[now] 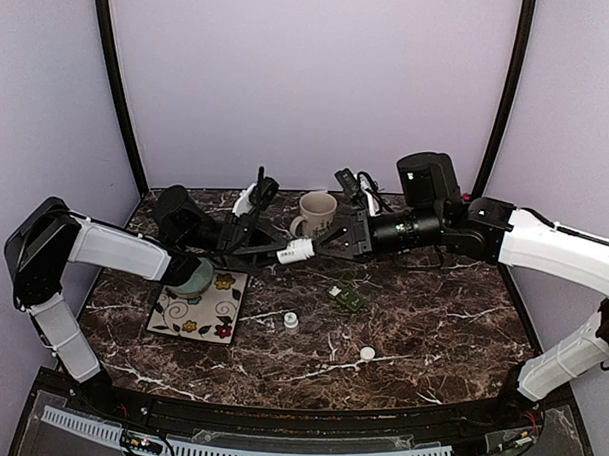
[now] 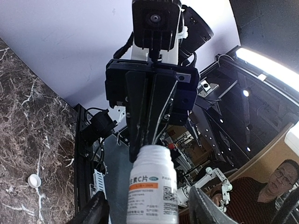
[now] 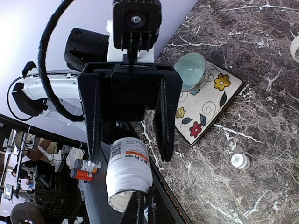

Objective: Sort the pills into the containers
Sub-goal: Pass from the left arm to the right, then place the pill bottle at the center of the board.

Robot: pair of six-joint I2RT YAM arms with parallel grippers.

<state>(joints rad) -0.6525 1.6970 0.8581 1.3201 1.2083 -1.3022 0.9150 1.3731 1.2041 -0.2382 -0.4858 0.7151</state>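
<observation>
Your left gripper (image 2: 148, 212) spread open either side of the white pill bottle (image 2: 152, 186), not touching it, your right gripper (image 3: 141, 205) pinched shut on its rim, green pill box (image 1: 347, 298) on the marble table (image 1: 431, 322), in front of the mug (image 1: 316, 210)
</observation>
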